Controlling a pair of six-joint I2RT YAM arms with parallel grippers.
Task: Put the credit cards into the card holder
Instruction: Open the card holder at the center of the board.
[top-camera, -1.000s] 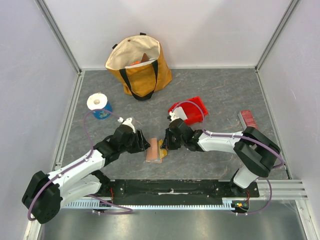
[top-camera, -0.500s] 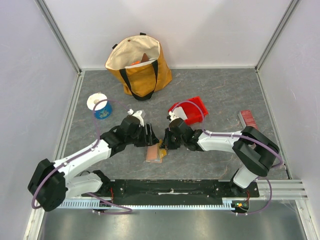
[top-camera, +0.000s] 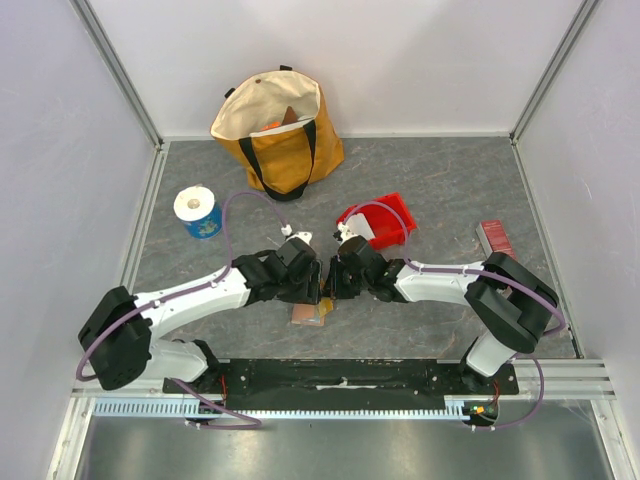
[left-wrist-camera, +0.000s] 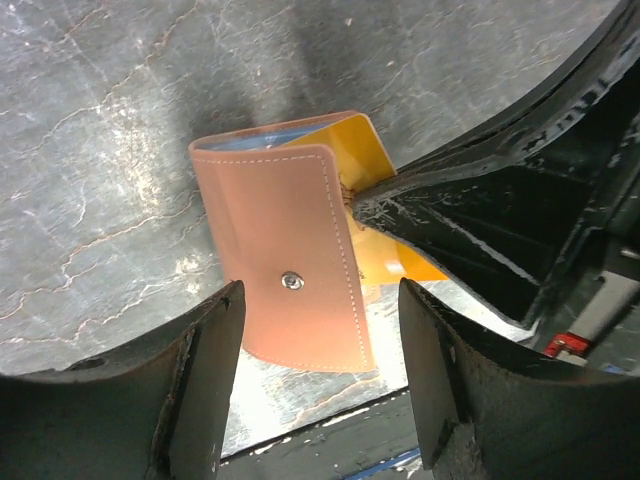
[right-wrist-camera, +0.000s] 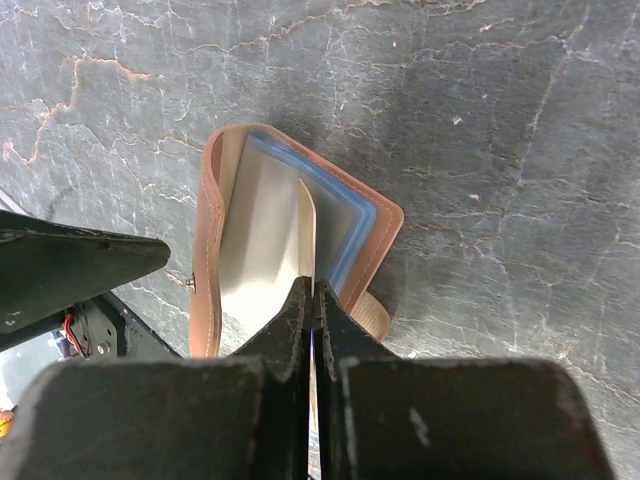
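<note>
The tan card holder (top-camera: 306, 314) lies on the grey table between the two arms. In the left wrist view the card holder (left-wrist-camera: 288, 262) shows its outer flap with the snap, partly folded. My right gripper (right-wrist-camera: 312, 292) is shut on a yellow credit card (left-wrist-camera: 362, 170) and holds it edge-on inside the fold of the card holder (right-wrist-camera: 209, 240). A light blue card (right-wrist-camera: 352, 228) sits in the holder behind it. My left gripper (left-wrist-camera: 320, 392) is open, hovering over the holder's near end with nothing between its fingers. In the top view, the left gripper (top-camera: 311, 284) and right gripper (top-camera: 331, 289) almost meet.
A yellow tote bag (top-camera: 278, 130) stands at the back. A red bin (top-camera: 382, 222) is just behind the right gripper. A blue cup with a white roll (top-camera: 198, 212) stands at the left, and a dark-red ribbed bar (top-camera: 494, 238) lies at the right.
My left arm has swung right, from beside the card holder to right over it, and its jaws have opened a little wider. The right gripper has stayed put, shut on the card.
</note>
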